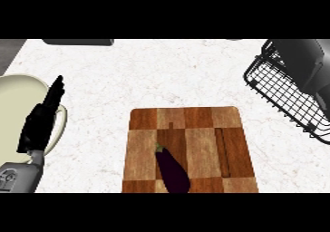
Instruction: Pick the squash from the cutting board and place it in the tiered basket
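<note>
As viewed from the head, listed left to right. Item one, left robot hand (42, 118): black, fingers straight and close together, pointing up, holding nothing, overlapping the rim of cream plate (10, 99) at the left edge of white marbled table (161, 72). Item two, wooden cutting board (201, 136): checkered, lower centre. Item three, dark purple vegetable (172, 170) with green stem: lying lengthwise on the board's left half toward its near end, well apart from the robot hand. Item four, black wire tiered basket (281, 97): far right, apart from the board.
</note>
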`<control>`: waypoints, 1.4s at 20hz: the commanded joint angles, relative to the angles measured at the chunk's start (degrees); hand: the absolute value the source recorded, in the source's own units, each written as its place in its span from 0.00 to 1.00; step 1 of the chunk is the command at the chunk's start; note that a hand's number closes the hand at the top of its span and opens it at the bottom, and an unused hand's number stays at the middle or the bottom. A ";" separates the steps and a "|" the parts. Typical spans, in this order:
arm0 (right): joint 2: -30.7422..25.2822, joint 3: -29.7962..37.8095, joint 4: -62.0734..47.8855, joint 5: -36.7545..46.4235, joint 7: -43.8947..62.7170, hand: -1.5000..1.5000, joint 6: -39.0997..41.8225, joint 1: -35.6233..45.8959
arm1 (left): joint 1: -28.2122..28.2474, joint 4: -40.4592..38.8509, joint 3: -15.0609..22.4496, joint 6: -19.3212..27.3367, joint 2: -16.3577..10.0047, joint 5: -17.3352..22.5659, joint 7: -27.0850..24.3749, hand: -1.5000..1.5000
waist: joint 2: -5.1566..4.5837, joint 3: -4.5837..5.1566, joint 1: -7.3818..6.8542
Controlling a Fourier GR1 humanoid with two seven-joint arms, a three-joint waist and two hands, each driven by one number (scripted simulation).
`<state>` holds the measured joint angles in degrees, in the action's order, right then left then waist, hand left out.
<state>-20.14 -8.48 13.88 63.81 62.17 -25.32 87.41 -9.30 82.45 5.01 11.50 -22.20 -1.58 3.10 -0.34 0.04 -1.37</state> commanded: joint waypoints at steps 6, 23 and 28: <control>-5.42 -3.89 -7.30 5.19 2.80 1.00 10.14 -2.29 | -1.23 -0.35 -0.80 0.64 0.89 -0.64 1.02 0.50 | 0.13 0.00 0.73; -12.32 5.37 4.57 -4.38 -12.03 1.00 9.99 -17.15 | 1.02 -1.71 -2.81 -1.48 1.95 -2.17 -1.54 0.50 | 0.33 -0.04 1.35; -10.50 12.96 8.24 -11.95 -6.93 0.00 6.24 -19.60 | -1.33 -1.71 -3.23 -1.33 1.85 -2.33 1.47 0.50 | 0.57 -0.06 2.20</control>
<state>-31.45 0.20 20.01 55.95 52.46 -15.71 70.71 -9.29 81.48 2.03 10.04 -20.58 -3.54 3.55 0.17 -0.02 0.47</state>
